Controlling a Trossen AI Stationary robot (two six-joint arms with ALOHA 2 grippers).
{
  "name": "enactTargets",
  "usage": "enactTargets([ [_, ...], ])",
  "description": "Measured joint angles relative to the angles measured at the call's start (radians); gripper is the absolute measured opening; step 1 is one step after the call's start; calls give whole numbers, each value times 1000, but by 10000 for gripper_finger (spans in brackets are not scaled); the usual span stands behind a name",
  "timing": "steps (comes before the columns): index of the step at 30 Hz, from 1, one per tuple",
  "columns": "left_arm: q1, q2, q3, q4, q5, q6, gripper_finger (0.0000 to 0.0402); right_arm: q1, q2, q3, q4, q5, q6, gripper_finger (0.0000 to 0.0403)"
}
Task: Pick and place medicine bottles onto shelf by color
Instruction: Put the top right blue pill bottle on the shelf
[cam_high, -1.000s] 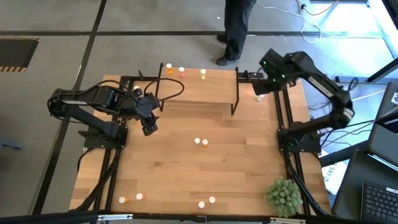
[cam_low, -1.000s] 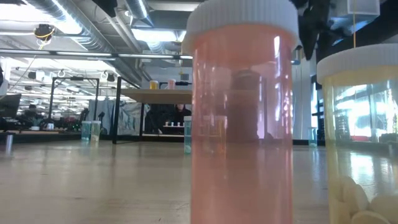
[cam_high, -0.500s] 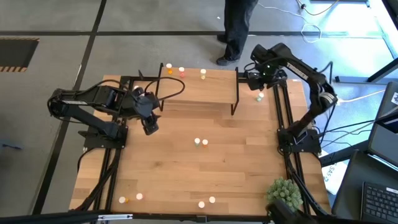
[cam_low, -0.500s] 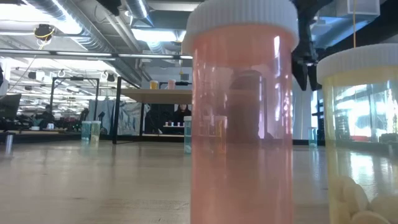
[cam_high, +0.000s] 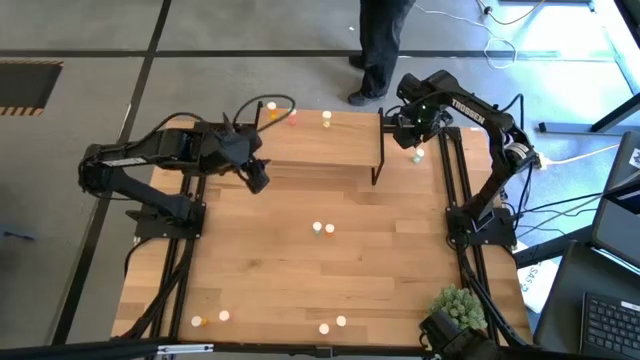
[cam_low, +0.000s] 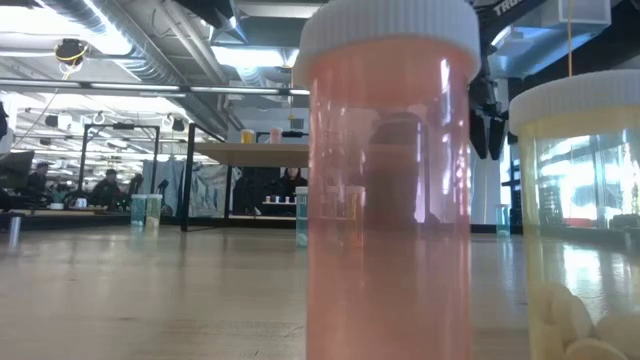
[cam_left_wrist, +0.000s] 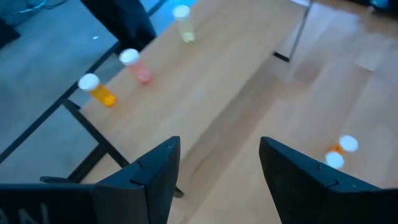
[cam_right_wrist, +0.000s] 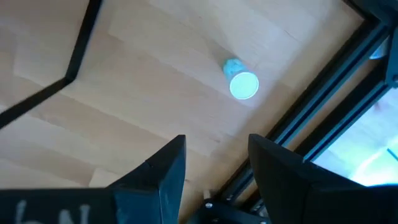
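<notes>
Three bottles (cam_high: 291, 115) on shelf (cam_high: 320, 145), left hand (cam_high: 258, 180) and right hand (cam_high: 408, 128) part open, empty

My left gripper (cam_high: 258, 181) hangs open at the shelf's (cam_high: 320, 140) left end; my right gripper (cam_high: 408, 128) hangs open past its right end, above a bottle (cam_high: 417, 156) standing on the table (cam_high: 270, 270) there. Three bottles (cam_high: 292, 115) stand along the shelf's far edge. Two bottles (cam_high: 322, 229) sit together mid-table, in front of the shelf. Two pairs (cam_high: 332, 324) stand near the table's front edge, one left, one centre. A plant (cam_high: 458, 312) sits at the front right corner.
</notes>
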Motion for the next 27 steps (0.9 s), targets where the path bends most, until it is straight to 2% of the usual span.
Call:
enactTargets([
  [11,91,0,0,2,-16,9,215,-13,0,0,2,1,27,177],
  [27,99,0,0,1,-5,8,215,-13,0,0,6,1,30,177],
])
